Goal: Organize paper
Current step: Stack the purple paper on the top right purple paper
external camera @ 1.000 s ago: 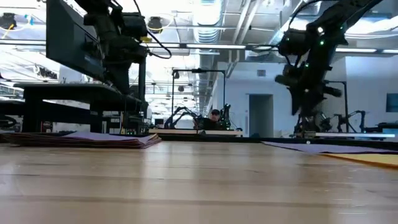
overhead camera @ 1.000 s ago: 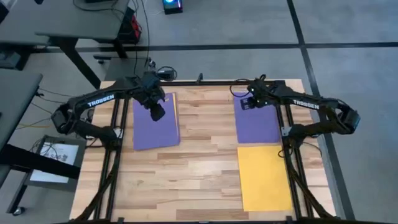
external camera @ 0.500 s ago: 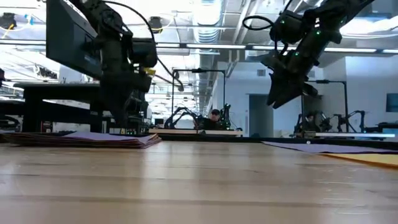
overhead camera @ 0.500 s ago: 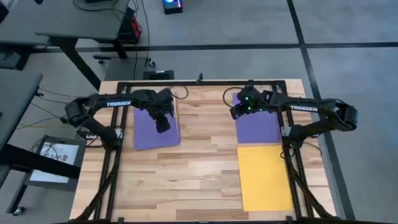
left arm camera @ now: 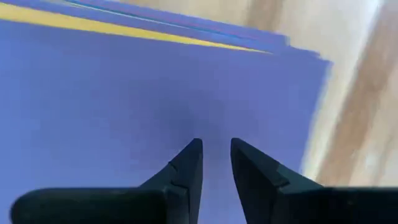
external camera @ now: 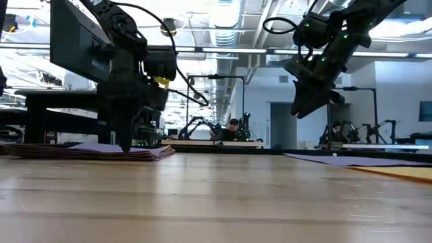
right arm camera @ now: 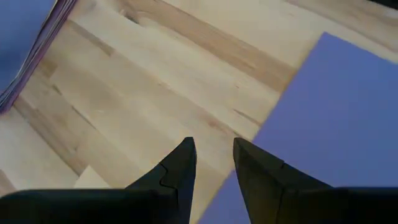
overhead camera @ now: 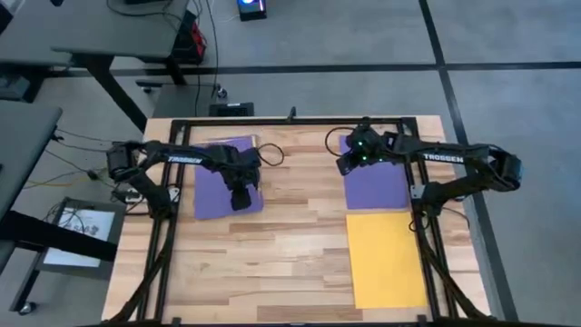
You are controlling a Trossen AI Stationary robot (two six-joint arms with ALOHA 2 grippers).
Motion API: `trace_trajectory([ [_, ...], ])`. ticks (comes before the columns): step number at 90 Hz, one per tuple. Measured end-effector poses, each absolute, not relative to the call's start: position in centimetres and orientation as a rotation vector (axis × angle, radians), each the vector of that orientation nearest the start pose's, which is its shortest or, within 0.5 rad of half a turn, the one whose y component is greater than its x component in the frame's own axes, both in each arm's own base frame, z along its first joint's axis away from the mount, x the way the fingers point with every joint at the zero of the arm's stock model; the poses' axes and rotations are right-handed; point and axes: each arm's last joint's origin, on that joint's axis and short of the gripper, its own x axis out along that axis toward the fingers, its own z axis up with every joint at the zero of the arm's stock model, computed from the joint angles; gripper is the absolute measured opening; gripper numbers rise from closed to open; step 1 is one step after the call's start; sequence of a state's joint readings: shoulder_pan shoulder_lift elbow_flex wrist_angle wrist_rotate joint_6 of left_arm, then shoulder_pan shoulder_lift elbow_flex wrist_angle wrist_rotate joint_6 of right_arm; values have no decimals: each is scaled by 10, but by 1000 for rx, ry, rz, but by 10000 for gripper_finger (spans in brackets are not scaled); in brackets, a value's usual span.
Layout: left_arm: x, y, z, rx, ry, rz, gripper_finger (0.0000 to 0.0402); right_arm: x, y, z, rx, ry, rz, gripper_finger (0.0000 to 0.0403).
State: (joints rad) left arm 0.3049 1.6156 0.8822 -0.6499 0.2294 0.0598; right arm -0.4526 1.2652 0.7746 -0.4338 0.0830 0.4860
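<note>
Fingers slightly apart on both — left gripper [overhead camera: 241, 198] down on purple stack [overhead camera: 214, 186], right gripper [overhead camera: 345, 167] raised

— High view: straight down on the whole table [overhead camera: 290, 245], both arms in frame, floor around.
— Low view?
— Level with the tabletop, facing across into the room; shares the purple stack [external camera: 101, 150] with the high view [overhead camera: 211, 186].
— Wrist views?
— Left: very close over the stack, past own fingers [left arm camera: 186, 168]. Right: higher, down on bare wood and a purple sheet [right arm camera: 336, 112], stack edge at the corner.
</note>
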Motion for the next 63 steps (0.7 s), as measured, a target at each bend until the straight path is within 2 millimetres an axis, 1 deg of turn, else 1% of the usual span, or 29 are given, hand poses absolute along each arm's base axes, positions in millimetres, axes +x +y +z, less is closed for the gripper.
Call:
trace_trajectory([
  [6, 265, 67, 148, -308, 1353, 3, 66, 217, -108, 216, 597, 793, -708, 101],
  [17, 272, 53, 145, -348, 1340, -46, 66, 217, -108, 215, 591, 802, -706, 101],
  [24, 278, 42, 146, -375, 1295, -139, 65, 217, -108, 215, 590, 803, -704, 101],
  [33, 285, 26, 152, -430, 1208, -334, 65, 218, -107, 215, 586, 798, -697, 101],
  [40, 288, 18, 157, -432, 1204, -422, 65, 219, -107, 216, 584, 792, -695, 101],
  [45, 287, 15, 163, -422, 1242, -443, 65, 219, -107, 216, 583, 787, -694, 101],
  [53, 283, 18, 180, -402, 1312, -439, 65, 222, -105, 218, 577, 760, -678, 101],
  [63, 270, 29, 208, -330, 1395, -323, 65, 233, -98, 224, 552, 683, -617, 101],
])
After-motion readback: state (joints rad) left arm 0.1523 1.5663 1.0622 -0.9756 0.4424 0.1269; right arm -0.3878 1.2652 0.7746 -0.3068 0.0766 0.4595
